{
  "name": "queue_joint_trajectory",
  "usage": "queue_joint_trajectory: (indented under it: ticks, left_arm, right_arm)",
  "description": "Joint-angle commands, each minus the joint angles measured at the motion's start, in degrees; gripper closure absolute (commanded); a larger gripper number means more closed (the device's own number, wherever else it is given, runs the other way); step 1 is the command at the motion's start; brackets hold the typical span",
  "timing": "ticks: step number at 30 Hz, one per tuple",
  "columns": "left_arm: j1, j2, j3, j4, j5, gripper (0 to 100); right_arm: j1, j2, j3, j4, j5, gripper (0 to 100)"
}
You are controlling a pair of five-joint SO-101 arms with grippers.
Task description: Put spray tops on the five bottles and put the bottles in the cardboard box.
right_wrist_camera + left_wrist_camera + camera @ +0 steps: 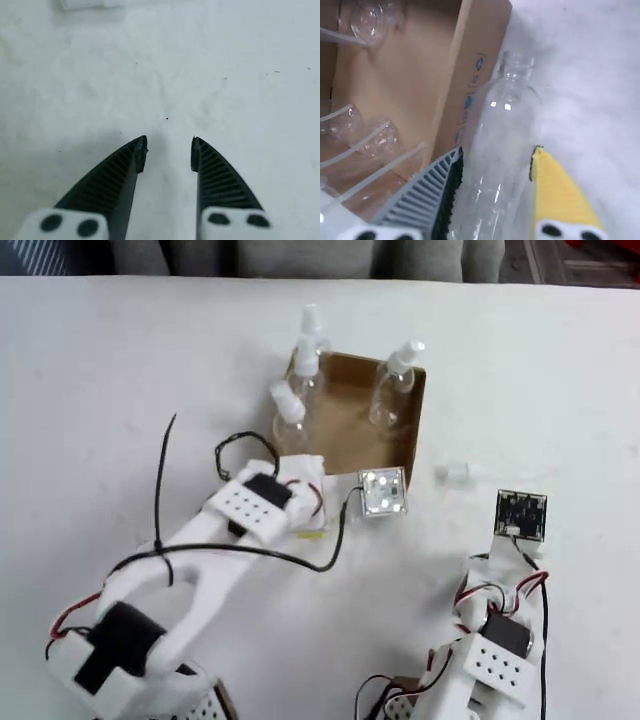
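Note:
A clear bottle with no top lies on the table against the outer wall of the cardboard box. My left gripper is shut on it, with the grey finger on one side and the yellow finger on the other. From above, the left arm sits at the near left corner of the cardboard box and hides this bottle. Several bottles with white spray tops stand in the box. A loose spray top lies to the right of the box. My right gripper is open over bare table.
The right arm sits near the front right edge with its camera board raised. The left arm's square camera board shines at the box's near wall. Black cables trail over the left of the table.

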Motion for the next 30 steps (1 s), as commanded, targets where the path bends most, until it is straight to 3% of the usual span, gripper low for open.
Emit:
queue_joint_trajectory:
  ticks: [1,10,16,25,30]
  left_arm:
    - [-0.4,0.92,-4.31,0.09,-0.62,78]
    - [0.48,2.95,-3.08,4.22,-0.44,78]
    - [4.62,-7.43,3.69,11.25,-0.35,78]
    - [7.43,-32.66,17.32,6.77,-0.09,78]
    - [7.6,-29.93,12.4,5.89,-0.53,78]
  right_arm:
    - [-0.4,0.04,-0.26,-1.1,0.79,88.6]
    - [-0.4,0.04,0.09,-1.1,0.79,88.6]
    - [-0.4,0.04,0.09,-1.1,0.88,88.6]
    - [-0.4,0.04,0.09,-1.1,0.88,88.6]
    - [-0.4,0.04,0.09,-1.1,0.88,88.6]
